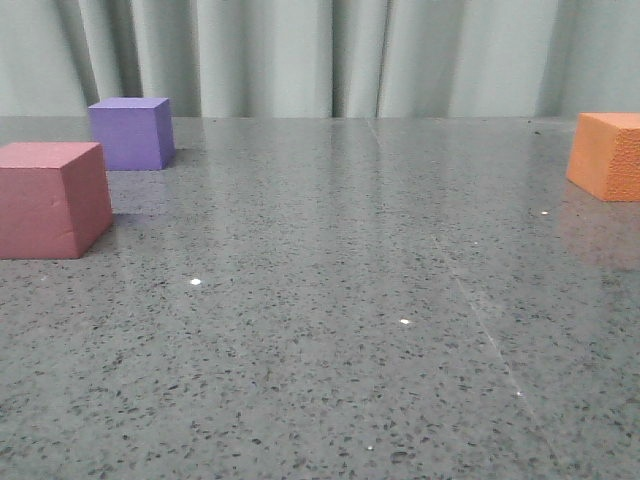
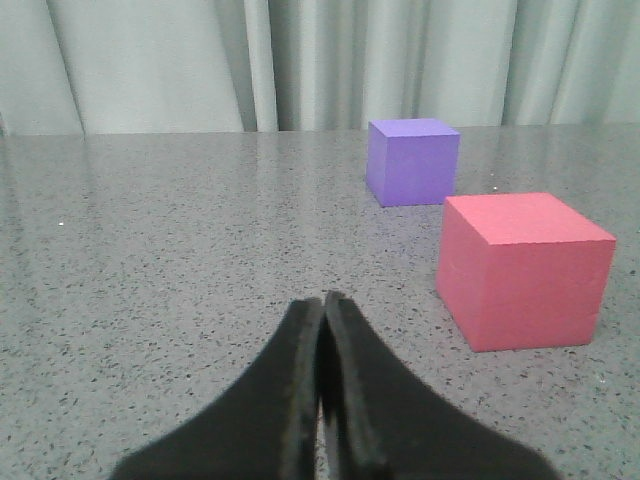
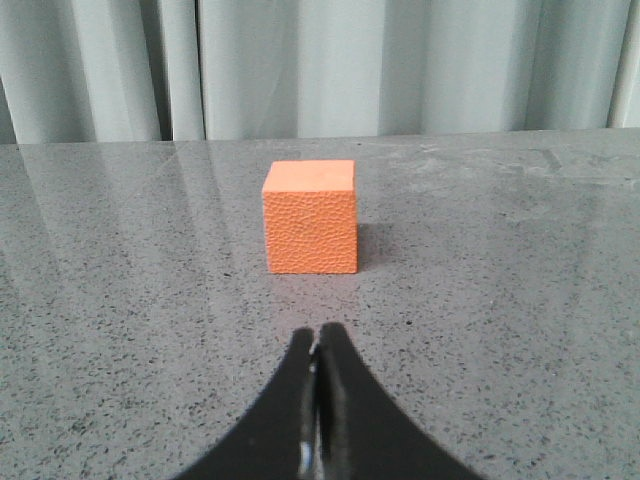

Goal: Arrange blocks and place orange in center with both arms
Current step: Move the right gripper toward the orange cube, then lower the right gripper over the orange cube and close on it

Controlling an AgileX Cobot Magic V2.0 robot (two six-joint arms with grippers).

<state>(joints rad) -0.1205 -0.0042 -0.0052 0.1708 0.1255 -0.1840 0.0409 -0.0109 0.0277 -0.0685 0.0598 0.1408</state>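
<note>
Your orange cube [image 1: 608, 155] sits flat at the table's [image 1: 330, 300] far right, no long axis, one face toward the right gripper [image 3: 318, 350]. Pinkish-red cube [image 1: 52, 198] and purple cube [image 1: 131, 132] sit far left. Both that gripper and the left gripper [image 2: 323, 305] are closed, holding nothing.

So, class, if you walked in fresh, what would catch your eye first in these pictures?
Three bright foam cubes on the grey speckled table: the pinkish-red cube and purple cube at far left, the orange cube alone at far right. Each wrist view shows black fingers pressed shut, the left gripper and right gripper holding nothing.
</note>
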